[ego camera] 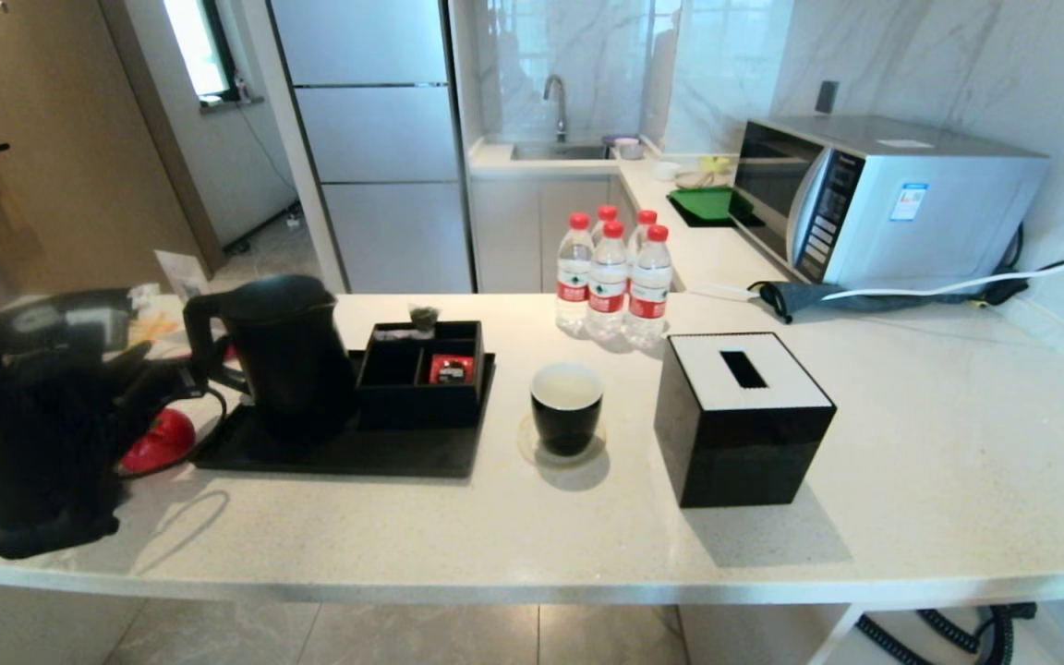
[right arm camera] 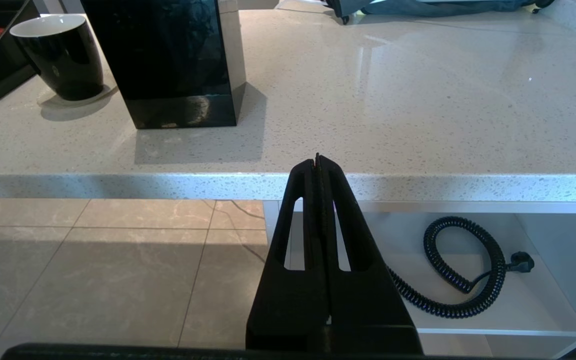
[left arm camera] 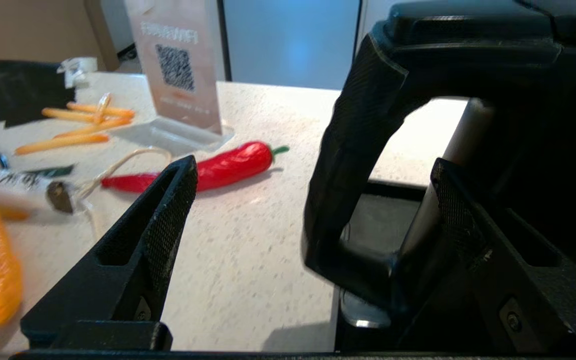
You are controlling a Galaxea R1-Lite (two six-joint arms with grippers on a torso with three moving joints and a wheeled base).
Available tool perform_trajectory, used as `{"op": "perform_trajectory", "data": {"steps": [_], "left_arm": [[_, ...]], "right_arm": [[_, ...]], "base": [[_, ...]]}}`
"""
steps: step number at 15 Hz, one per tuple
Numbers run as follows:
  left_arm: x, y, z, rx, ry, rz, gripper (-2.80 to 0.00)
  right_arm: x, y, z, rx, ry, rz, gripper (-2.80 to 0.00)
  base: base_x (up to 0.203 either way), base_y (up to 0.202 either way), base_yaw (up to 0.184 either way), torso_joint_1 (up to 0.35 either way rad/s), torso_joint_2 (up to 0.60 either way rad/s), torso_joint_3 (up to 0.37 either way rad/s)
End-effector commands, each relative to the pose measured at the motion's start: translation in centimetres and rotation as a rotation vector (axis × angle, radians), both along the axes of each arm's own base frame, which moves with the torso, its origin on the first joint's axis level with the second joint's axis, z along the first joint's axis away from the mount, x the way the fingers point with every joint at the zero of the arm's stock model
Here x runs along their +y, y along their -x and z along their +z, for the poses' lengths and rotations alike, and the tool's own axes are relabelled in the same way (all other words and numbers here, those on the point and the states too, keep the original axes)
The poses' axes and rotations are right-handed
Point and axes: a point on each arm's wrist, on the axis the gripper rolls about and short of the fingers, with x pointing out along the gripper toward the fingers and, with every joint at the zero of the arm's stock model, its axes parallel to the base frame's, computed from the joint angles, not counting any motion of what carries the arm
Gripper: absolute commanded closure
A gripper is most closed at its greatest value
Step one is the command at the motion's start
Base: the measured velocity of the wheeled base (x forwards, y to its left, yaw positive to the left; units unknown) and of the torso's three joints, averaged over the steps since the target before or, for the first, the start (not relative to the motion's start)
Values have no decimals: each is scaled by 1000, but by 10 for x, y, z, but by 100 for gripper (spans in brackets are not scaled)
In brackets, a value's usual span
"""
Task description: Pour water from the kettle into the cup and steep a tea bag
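Left gripper (left arm camera: 313,200) sits at about 9 o'clock on the counter (ego camera: 911,443), level with the kettle (ego camera: 287,356) handle. Fingers spread wide; the loop handle (left arm camera: 348,165) lies in the gap between them, with neither finger (left arm camera: 168,220) pressing on it. One finger lies outside the loop, the other (left arm camera: 468,225) close to the kettle body. No grip established.

Kettle stands upright on the black tray (ego camera: 403,453), at 9 o'clock from the cup (ego camera: 567,406), handle turned toward the left arm. Lid down.

Black compartment box (ego camera: 421,374) shares the tray, touching or just beside the kettle, at its 3 o'clock. Tea bag (ego camera: 423,317) rests at the box's far edge, roughly 12 o'clock of the box. Small red packet (ego camera: 451,368) lies in a near compartment.

Cup stands upright on a clear coaster, off the tray, between the tray and the tissue box (ego camera: 743,416). The white interior shows a pale surface; cannot tell if it is water.

Five red-capped bottles (ego camera: 610,277) are grouped at 12 o'clock from the cup, well apart from it.

Red chilli (left arm camera: 208,170) lies on the counter near the left gripper, beside a clear sign stand (left arm camera: 178,75).

Right gripper (right arm camera: 318,165) hangs slightly above and in front of the counter edge, at about 5 o'clock, over the floor, fingers pressed together with nothing between them. Coiled black cable (right arm camera: 463,270) lies on the shelf under the counter.
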Motion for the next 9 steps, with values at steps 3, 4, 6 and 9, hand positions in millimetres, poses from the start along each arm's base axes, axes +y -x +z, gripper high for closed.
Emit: {"op": "perform_trajectory", "data": {"steps": [3, 4, 6, 9], "left_arm": [[0, -17, -4, -48, -19, -17, -280], [0, -19, -7, -45, -18, -19, -280], [1, -22, -11, -43, -19, -18, -280], [5, -30, -15, -59, -24, -17, -280]], "right_arm": [[0, 0, 0, 1, 0, 4, 0], [0, 0, 0, 1, 0, 3, 0], [0, 0, 0, 1, 0, 4, 0], [0, 0, 0, 1, 0, 4, 0]], "base": [[0, 0, 0, 0, 0, 0], [0, 0, 0, 0, 0, 0], [0, 0, 0, 0, 0, 0], [0, 0, 0, 0, 0, 0]]}}
